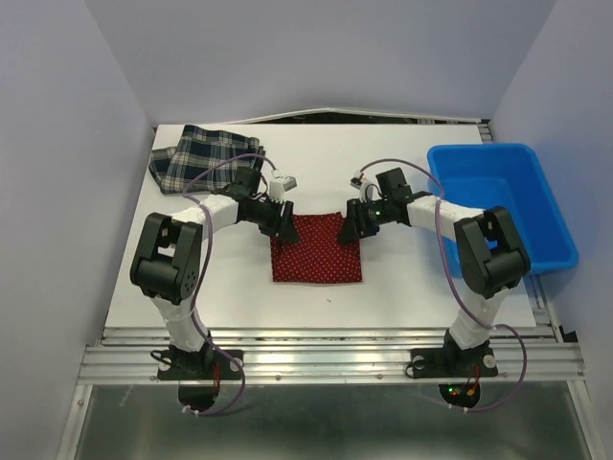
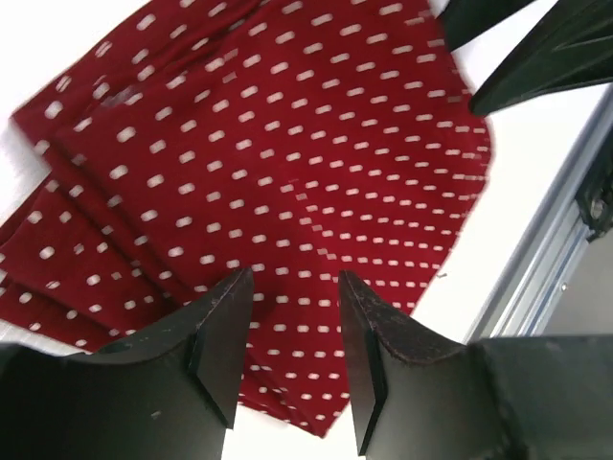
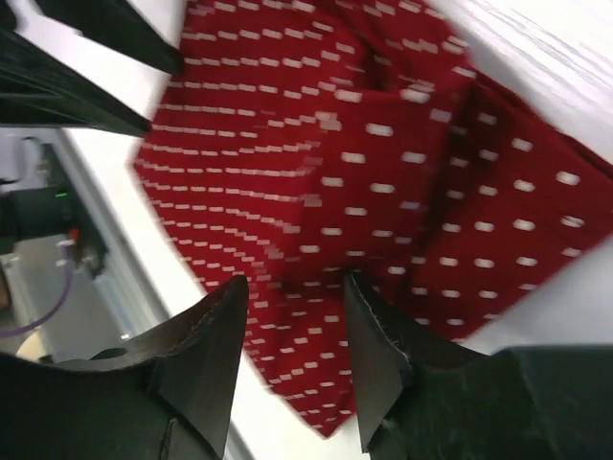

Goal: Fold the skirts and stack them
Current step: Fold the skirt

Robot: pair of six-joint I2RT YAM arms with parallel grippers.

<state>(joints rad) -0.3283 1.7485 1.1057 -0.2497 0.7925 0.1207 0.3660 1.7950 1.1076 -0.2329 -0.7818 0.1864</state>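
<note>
1. Top external view: the red skirt (image 1: 318,251), dotted white, is seen lying flat in a roughly square folded shape at the middle of the white table (image 1: 402,287), between the two arms. The plaid skirt (image 1: 204,155) is seen bunched at the far left corner, well apart from it. A blue bin (image 1: 556,257) stands at the right edge. The left gripper (image 1: 284,225) is placed at the red skirt's far left corner and the right gripper (image 1: 349,228) at its far right corner. How the jaws stand cannot be told from this view. The plaid skirt and the bin are shown by this view alone.

2. Left wrist view: the left gripper's two fingers (image 2: 222,335) are shown spread, and dotted cloth is seen lying below through the gap between them. Layered folds, not made out from above, are visible along the skirt's left side in this picture. The right gripper's fingertips (image 2: 536,53) appear at the top right over the cloth's edge. A metal rail (image 2: 551,240) runs along the table edge at the right.

3. Right wrist view: the right gripper's fingers (image 3: 206,345) are likewise shown spread above the red cloth, which is blurred here. A raised fold is seen near the top. The left gripper's fingertips (image 3: 91,57) are seen in the upper left corner.
</note>
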